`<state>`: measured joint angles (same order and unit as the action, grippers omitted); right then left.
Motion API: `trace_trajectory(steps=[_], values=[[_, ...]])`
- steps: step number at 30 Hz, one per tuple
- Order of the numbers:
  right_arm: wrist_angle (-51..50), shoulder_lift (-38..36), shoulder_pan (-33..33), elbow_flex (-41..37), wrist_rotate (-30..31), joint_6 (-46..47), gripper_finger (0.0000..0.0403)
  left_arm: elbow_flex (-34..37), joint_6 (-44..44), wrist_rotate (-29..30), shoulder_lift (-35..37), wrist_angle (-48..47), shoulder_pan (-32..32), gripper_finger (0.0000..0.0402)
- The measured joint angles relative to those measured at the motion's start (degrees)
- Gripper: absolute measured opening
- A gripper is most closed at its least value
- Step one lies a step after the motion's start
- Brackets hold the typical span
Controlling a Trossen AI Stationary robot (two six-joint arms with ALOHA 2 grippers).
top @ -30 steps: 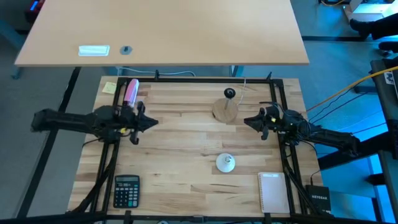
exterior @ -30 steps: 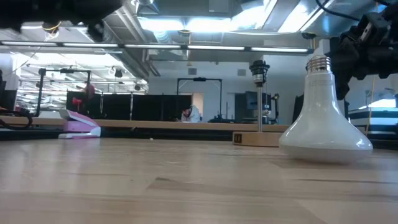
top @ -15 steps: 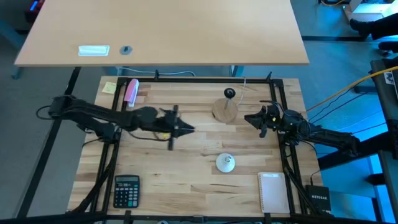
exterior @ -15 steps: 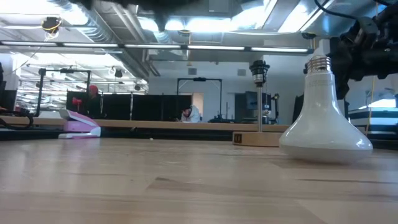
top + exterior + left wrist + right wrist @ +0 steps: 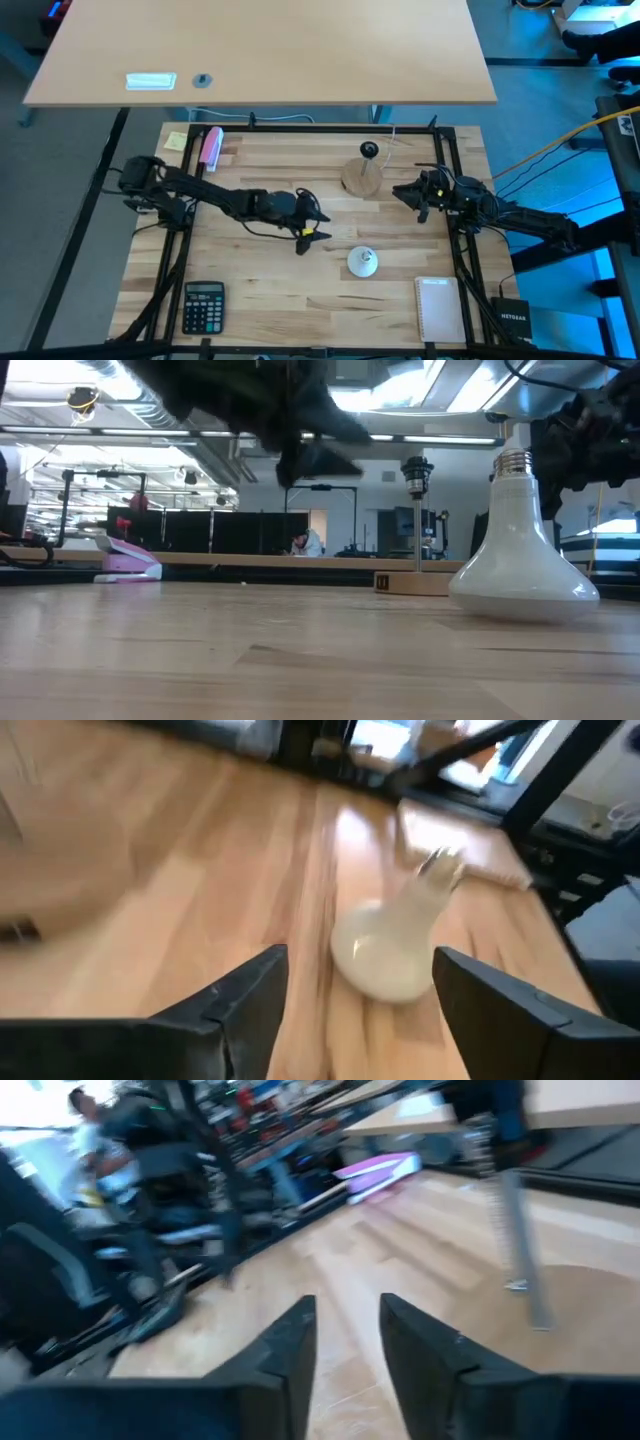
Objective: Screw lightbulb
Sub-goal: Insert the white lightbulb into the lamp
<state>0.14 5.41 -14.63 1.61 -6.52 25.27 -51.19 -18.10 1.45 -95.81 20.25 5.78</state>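
The white lightbulb (image 5: 362, 261) stands on the table on its rounded globe, with its silvery screw base (image 5: 511, 462) pointing up. My left gripper (image 5: 315, 226) is open, a short way left of the bulb, and touches nothing. In the left wrist view the lightbulb (image 5: 392, 944) shows ahead, between the two fingers (image 5: 250, 1005). A round wooden disc (image 5: 362, 176) with a black socket (image 5: 370, 150) on a post stands at the far middle. My right gripper (image 5: 405, 196) waits open at the table's right, beside the disc.
A calculator (image 5: 204, 305) lies at the near left and a white notepad (image 5: 437, 308) at the near right. A pink stapler (image 5: 211, 147) and a yellow note (image 5: 176, 141) lie at the far left. Black frame rails (image 5: 452, 160) border the table.
My left gripper has swept from the table's left edge toward the middle and the lightbulb, sinking well down, and has opened. The lightbulb and the wooden disc have stayed in place.
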Motion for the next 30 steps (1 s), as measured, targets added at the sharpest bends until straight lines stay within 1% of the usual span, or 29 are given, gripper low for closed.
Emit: trace_trajectory(steps=[5, 8, 11, 14, 21, 25, 30], values=[[0.05, 0.09, 0.00, 0.11, -5.56, -2.47, 0.0194, 0.03, 0.53, 0.07, -5.70, 6.24, 1.54, 0.0249], [-0.04, 0.11, 0.04, 0.11, -6.34, -2.86, 0.0230, 0.01, 1.43, 0.07, -8.65, 9.89, 2.61, 0.0249], [-0.09, 0.11, 0.04, 0.13, -6.60, -3.43, 0.0253, -0.95, 3.29, 0.19, -11.44, 13.88, 3.56, 0.0249], [-0.04, 0.11, 0.04, 0.13, -6.78, -5.32, 0.0262, -3.96, 5.87, 0.65, -15.31, 15.27, 4.37, 0.0249], [-0.08, 0.10, 0.02, 0.11, -6.72, -6.26, 0.0264, -15.49, 10.32, 0.70, -24.52, 13.82, 4.46, 0.0249], [-0.08, 0.11, 0.02, 0.11, -6.71, -6.27, 0.0264, -19.91, 11.06, -0.34, -26.26, 10.11, 4.42, 0.0249], [-0.11, 0.11, 0.02, 0.11, -6.66, -6.75, 0.0264, -20.93, 11.07, -1.48, -26.60, 8.52, 4.50, 0.0249]])
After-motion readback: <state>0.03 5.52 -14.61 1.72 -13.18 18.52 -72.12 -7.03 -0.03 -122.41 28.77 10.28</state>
